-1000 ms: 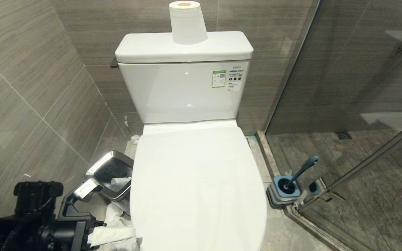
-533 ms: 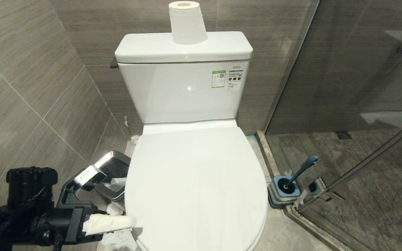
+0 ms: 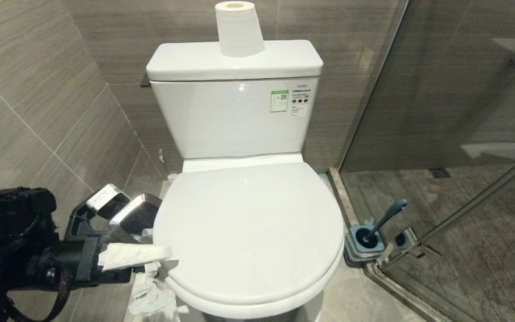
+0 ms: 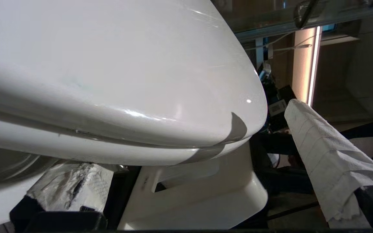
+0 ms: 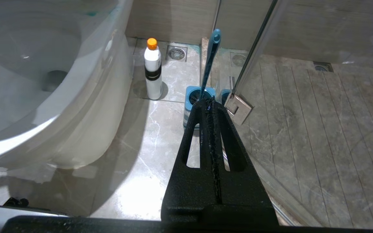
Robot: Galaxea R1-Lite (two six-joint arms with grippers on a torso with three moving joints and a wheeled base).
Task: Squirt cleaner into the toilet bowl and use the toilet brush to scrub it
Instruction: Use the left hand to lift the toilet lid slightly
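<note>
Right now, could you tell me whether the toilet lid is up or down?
Partly up. The lid and seat are lifted together off the toilet bowl, and the left wrist view shows only a thin gap between them.

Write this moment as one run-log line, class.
left gripper: open, paper-wrapped finger at lid edge | lid: partly raised | right gripper: shut, parked | toilet brush: in holder

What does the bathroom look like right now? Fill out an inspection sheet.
Surface: grey floor, glossy, marbled tiles.
Job's things: toilet, lid and seat lifted together off the bowl; toilet brush standing in its holder; white bottle with orange cap, upright beside the toilet.
Clutter: crumpled paper on the floor; steel bin; paper roll on the tank.
Grippers: left gripper open, fingers wrapped in paper, at the lid's left edge; right gripper shut, empty, pointing at the brush.
Cables: black sleeved cable on the left arm.
Surroundings: tiled walls, glass shower screen.
</note>
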